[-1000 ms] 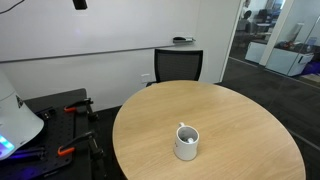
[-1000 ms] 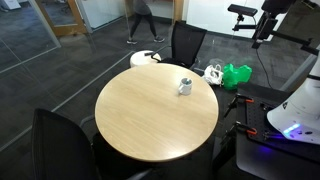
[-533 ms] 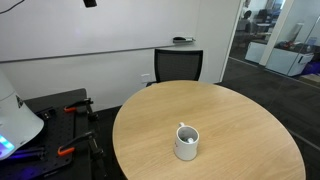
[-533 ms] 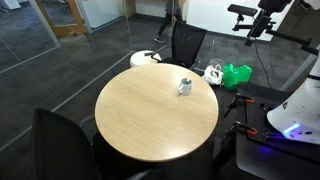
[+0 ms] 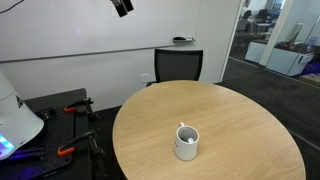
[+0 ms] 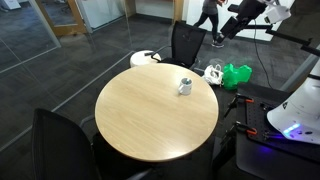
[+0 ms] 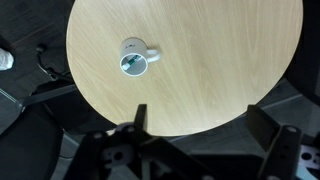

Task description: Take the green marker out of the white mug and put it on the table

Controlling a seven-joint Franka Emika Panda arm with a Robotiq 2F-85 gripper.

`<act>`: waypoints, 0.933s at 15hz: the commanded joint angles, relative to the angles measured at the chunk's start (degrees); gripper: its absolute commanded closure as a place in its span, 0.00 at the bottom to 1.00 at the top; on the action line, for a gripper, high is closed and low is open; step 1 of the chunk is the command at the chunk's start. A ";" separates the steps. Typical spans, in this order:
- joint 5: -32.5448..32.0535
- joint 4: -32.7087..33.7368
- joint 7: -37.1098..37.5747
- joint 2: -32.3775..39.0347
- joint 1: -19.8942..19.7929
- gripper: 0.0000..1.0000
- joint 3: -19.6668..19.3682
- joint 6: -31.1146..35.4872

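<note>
The white mug [image 5: 186, 144] stands upright on the round tan table [image 5: 235, 115], near its edge; it also shows in an exterior view [image 6: 185, 86] and in the wrist view [image 7: 134, 62]. The green marker [image 5: 182, 129] leans inside the mug, with its whitish end below the rim. From above it is a small greenish shape inside the mug [image 7: 130, 65]. My gripper [image 7: 205, 125] is open and empty, high above the table and well away from the mug. It shows at the top edge of both exterior views [image 5: 122, 6] [image 6: 243, 12].
A black chair [image 5: 178, 66] stands at the table's far side and another [image 6: 55, 140] at the opposite side. A green bag [image 6: 238, 74] and white items lie on the floor beside the table. Tools lie on a black surface [image 5: 60, 112] by the robot base.
My gripper has swung sideways high above the scene, towards the table. The mug and marker have not moved. A person in the background has walked across.
</note>
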 commanded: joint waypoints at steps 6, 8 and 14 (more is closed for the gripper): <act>3.04 1.81 18.32 19.48 -9.59 0.00 2.93 18.78; 1.57 0.01 16.33 16.34 -8.84 0.00 2.59 17.38; 1.67 1.30 17.66 19.42 -9.01 0.00 2.21 18.47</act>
